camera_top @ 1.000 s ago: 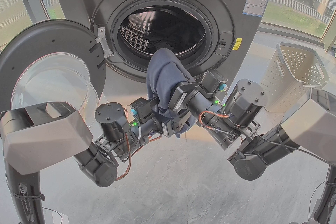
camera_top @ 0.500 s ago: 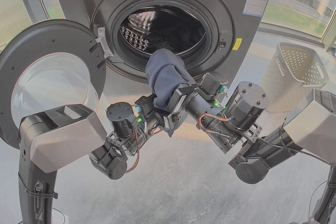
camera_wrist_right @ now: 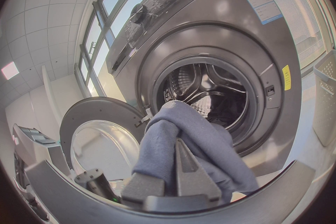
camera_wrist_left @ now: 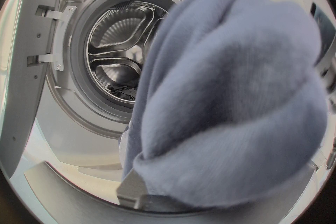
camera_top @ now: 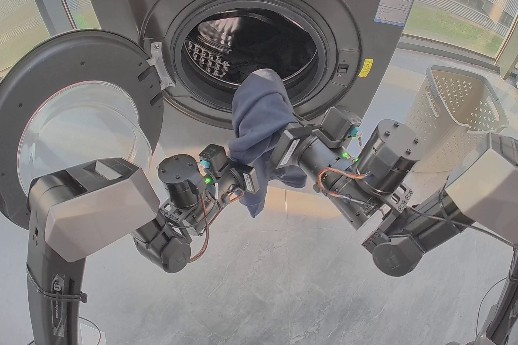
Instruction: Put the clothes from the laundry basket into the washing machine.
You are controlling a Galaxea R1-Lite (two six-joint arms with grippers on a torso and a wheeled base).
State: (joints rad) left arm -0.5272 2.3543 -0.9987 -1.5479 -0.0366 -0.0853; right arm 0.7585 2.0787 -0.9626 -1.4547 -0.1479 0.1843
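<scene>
- Both arms meet low before the open washing machine [camera_top: 345, 12], wrists angled up towards its mouth.
- The right gripper [camera_wrist_right: 171, 161] pinches one blue garment [camera_top: 259, 114]. The cloth also drapes over the left gripper [camera_top: 253, 184], and I cannot tell whether that claw grips.
- The garment's top is at the drum's lower rim.
- A dark item [camera_wrist_left: 122, 90] lies in the drum.
- The door [camera_top: 75, 71] is swung left.
- One laundry basket [camera_top: 458, 114] stands to the right.
</scene>
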